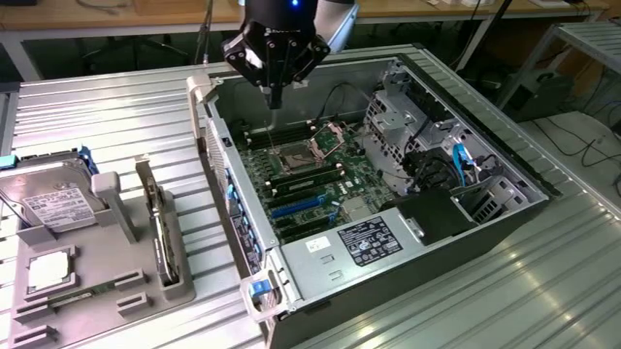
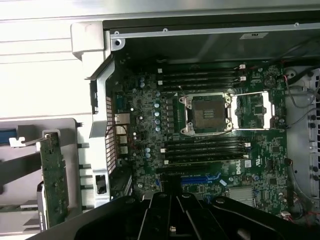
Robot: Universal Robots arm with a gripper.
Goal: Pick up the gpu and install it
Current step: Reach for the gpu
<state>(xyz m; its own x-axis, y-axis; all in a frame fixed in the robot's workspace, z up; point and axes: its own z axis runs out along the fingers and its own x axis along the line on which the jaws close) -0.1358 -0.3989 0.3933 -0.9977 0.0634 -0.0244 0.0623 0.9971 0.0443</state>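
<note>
The gpu (image 1: pixel 161 231) stands on its edge in a slot of the grey holder (image 1: pixel 116 218), on the table at the exterior view's left. Its green circuit board (image 2: pixel 54 181) also shows in the wrist view. My gripper (image 1: pixel 275 100) hangs above the open computer case (image 1: pixel 437 218), over the far part of the motherboard (image 1: pixel 315 190), well apart from the gpu. Its black fingers (image 2: pixel 161 212) are shut together and hold nothing. Below them lie the open processor socket (image 2: pixel 207 114) and the blue expansion slots (image 2: pixel 197 179).
A silver hard drive (image 1: pixel 51 203) with a white label leans in the same holder, with a small square chip (image 1: pixel 49 270) in front of it. Drive cages and cables (image 1: pixel 456 163) fill the case's side at the exterior view's right. The ribbed metal table (image 1: pixel 116 116) surrounds the case.
</note>
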